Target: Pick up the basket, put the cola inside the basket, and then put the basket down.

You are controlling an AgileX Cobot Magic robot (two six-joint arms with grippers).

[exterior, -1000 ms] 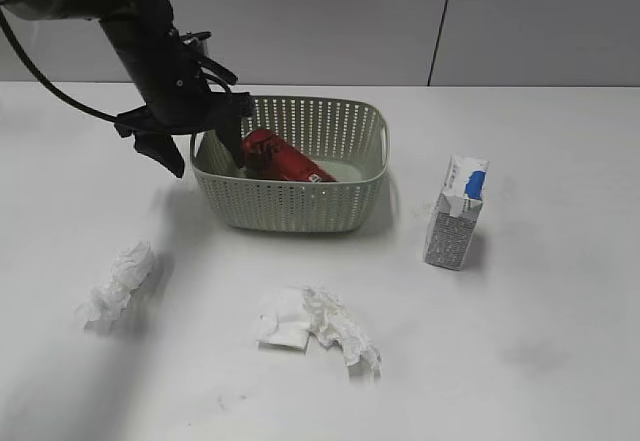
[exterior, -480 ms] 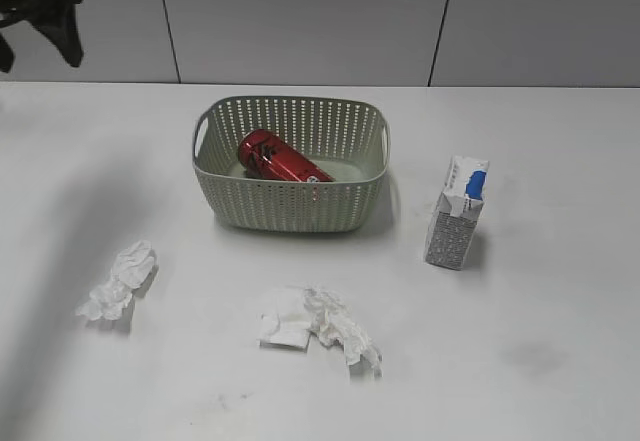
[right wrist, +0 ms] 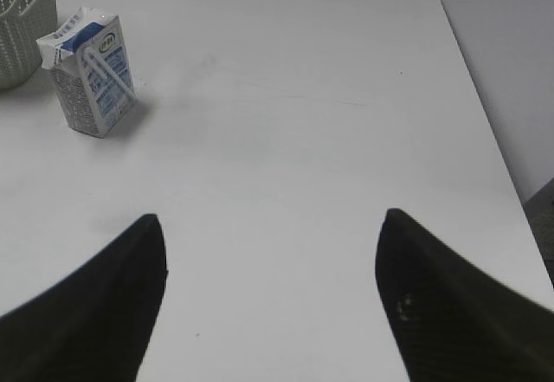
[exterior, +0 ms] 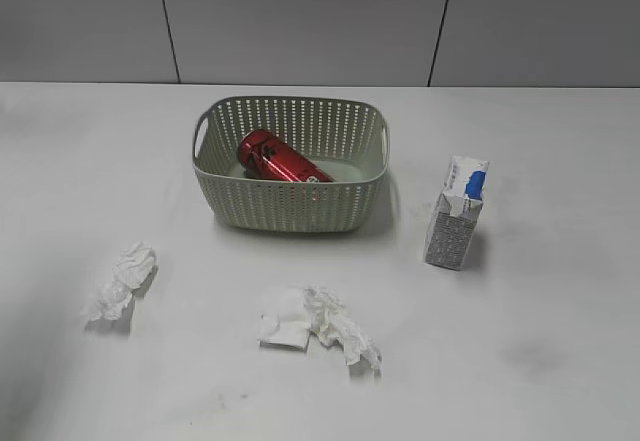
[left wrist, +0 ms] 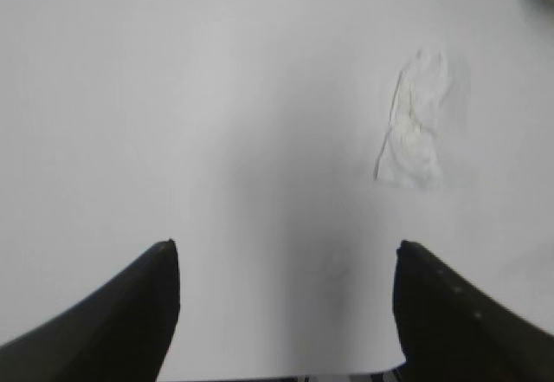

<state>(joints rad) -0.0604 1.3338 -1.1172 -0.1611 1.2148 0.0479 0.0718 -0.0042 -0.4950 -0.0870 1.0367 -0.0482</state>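
The pale sage-green basket (exterior: 290, 196) stands on the white table at centre back. The red cola can (exterior: 278, 159) lies tilted inside it. A corner of the basket shows at the top left of the right wrist view (right wrist: 19, 27). Neither arm shows in the exterior view. My left gripper (left wrist: 286, 248) is open and empty above bare table. My right gripper (right wrist: 270, 217) is open and empty above bare table, well to the right of the basket.
A white-blue-grey carton (exterior: 456, 211) stands right of the basket and shows in the right wrist view (right wrist: 89, 70). Crumpled tissues lie at front left (exterior: 120, 281) and front centre (exterior: 315, 326); one shows in the left wrist view (left wrist: 417, 120). The table's right edge (right wrist: 485, 113) meets a wall.
My left arm stood at the basket's left rim one second ago, pulled away up and left, and has now left the exterior view. The basket and cola have not moved.
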